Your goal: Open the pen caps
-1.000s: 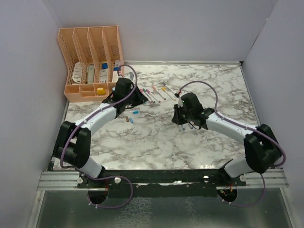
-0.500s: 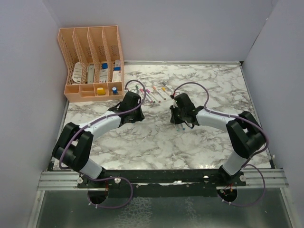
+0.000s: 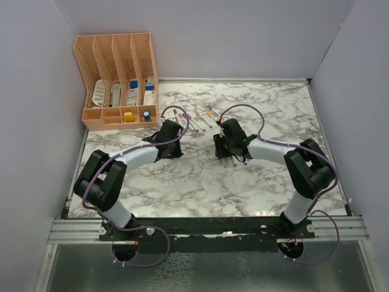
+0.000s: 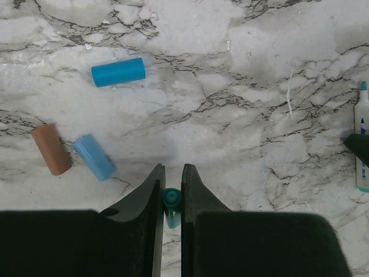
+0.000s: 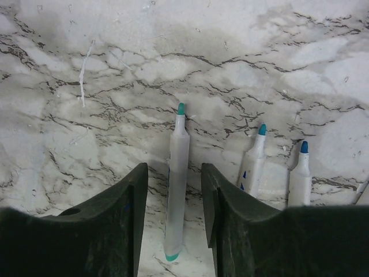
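Observation:
My left gripper [image 4: 173, 168] [image 3: 169, 139] is shut on a teal pen cap [image 4: 170, 198], held just above the marble table. Three loose caps lie beyond it: a blue one [image 4: 118, 71], a light blue one [image 4: 94, 157] and an orange-brown one [image 4: 51, 149]. My right gripper [image 5: 173, 167] [image 3: 226, 146] is open. An uncapped pen with a teal tip [image 5: 176, 184] lies lengthwise between its fingers, touching neither. Three more uncapped pens [image 5: 253, 158] [image 5: 300, 173] lie to its right. A row of capped pens [image 3: 194, 117] lies behind both grippers.
A peach organiser [image 3: 118, 79] with boxes and small blocks stands at the back left corner of the table [image 3: 200, 182]. Grey walls close in the left, back and right sides. The two grippers are close together near the table's middle.
My right gripper has opened and let go of the teal-tipped pen. Both arms have come down towards the table, and the left one still holds the teal cap.

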`<state>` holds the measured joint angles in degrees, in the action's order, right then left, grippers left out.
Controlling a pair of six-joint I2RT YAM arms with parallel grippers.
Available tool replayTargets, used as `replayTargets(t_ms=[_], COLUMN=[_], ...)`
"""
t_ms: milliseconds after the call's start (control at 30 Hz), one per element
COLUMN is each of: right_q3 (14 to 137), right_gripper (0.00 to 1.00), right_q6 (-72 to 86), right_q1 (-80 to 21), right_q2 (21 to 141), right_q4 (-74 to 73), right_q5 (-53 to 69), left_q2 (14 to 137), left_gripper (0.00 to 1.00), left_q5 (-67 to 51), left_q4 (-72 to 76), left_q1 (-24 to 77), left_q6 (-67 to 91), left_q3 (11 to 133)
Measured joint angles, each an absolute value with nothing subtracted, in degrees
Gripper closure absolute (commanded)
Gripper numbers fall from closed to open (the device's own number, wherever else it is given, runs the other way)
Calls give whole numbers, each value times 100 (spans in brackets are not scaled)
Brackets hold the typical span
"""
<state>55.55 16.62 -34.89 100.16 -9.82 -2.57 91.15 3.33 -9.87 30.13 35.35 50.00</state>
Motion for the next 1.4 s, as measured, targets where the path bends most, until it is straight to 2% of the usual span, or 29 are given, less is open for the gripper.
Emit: replayTargets(t_ms=[33, 167, 300, 433, 600, 767, 967, 1167, 1400], right_q3=[5557, 5599, 5896, 6982, 8346, 9765, 10914, 11299, 11299], right_gripper=[55, 37, 32, 32, 32, 32, 32, 32, 35], right_q6=[1667, 1629, 1511, 1278, 1033, 777, 506, 263, 169], right_q1=[-3489, -3489, -3487, -3367, -2993, -2554, -2215, -2152, -2154], right_q2=[10016, 10014, 10033, 10374, 11002, 11900, 12825, 13329, 13461], right_q4=[-978, -982, -1050, -1194, -1365, -1772, -2158, -2416, -2469], right_q5=[-261, -305, -471, -565, -563, -550, -510, -502, -388], left_q2=[9142, 9227, 9317, 9411, 9511, 9592, 9522, 8624, 7789], left_gripper=[89, 85, 79, 73, 57, 52, 26, 3, 2], left_q5=[351, 410, 434, 443, 445, 458, 510, 615, 613], left_q4=[-996, -1000, -1000, -996, -1002, -1135, -1544, -1732, -1509], left_q1=[3013, 3013, 3013, 3013, 3013, 3011, 3009, 2930, 2711], left_q6=[3527, 3498, 3465, 3420, 3367, 3323, 3240, 3076, 3022], left_q3=[5000, 5000, 5000, 5015, 5155, 5321, 5642, 5861, 5874])
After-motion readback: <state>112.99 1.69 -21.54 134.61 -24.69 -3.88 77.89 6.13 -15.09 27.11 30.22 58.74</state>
